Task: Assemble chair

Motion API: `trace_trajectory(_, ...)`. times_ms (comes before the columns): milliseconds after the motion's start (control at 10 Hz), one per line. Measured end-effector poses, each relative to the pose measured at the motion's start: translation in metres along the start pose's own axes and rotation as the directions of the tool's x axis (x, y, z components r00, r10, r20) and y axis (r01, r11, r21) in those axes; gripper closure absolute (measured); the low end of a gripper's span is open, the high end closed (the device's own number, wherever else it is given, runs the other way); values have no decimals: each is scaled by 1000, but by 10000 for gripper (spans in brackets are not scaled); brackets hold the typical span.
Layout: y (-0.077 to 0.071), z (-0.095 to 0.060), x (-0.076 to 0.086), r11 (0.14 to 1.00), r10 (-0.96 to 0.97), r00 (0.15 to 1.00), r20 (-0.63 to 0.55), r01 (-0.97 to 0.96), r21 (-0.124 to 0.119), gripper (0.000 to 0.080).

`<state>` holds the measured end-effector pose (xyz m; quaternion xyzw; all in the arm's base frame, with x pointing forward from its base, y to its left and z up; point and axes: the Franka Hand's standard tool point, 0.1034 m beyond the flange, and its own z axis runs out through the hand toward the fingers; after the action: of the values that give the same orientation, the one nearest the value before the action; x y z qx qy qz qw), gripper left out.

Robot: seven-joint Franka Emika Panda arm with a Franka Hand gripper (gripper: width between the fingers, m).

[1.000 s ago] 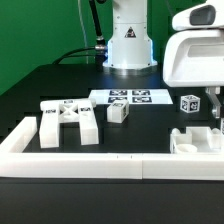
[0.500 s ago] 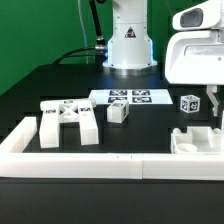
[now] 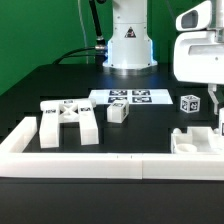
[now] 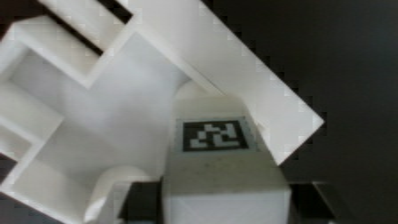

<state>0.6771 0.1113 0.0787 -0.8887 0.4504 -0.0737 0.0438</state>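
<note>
Gripper (image 4: 221, 196) is clamped tight on a tagged leg (image 4: 217, 132), far right of the scene, poised just over the white frame part (image 3: 195, 141) beside the border wall (image 3: 110, 165). Looks like the fitting step. Next it must open and let go of the leg.

Your exterior camera sits low at the near edge of the worktop (image 3: 40, 90), just outside the white border wall (image 3: 100, 160). It faces almost level across the surface toward the robot base (image 3: 128, 45) on the far side. From that middling distance you see most of the worktop, but the claw (image 3: 214, 108) is cut off by the exterior view's right edge. Your wrist camera rides on the arm (image 3: 200, 55) and looks steeply down along the claw at very close range. The tagged white part (image 4: 217, 135) gripped in the claw fills much of that picture, with a white frame (image 4: 107, 90) and dark worktop below. Both views share only the patch around the claw, at the exterior view's right.
</note>
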Motion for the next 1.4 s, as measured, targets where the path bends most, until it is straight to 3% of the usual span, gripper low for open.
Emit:
trace_trajectory(100, 0, 0, 0, 1000, -23, 1000, 0, 23, 0, 489)
trace_trajectory(300, 0, 0, 0, 997, -81, 997, 1, 81, 0, 219)
trace_trajectory(400, 0, 0, -1, 992, -122, 992, 0, 122, -1, 219)
trace_trajectory(500, -1, 0, -3, 961, -275, 961, -2, 275, -4, 165)
trace_trajectory(700, -2, 1, -6, 901, -435, 901, -1, 435, -3, 153)
trace_trajectory(1200, -4, -1, -4, 648, -761, 648, -4, 761, -4, 151)
trace_trajectory(1400, -3, -1, -2, 481, -877, 481, -3, 877, -13, 151)
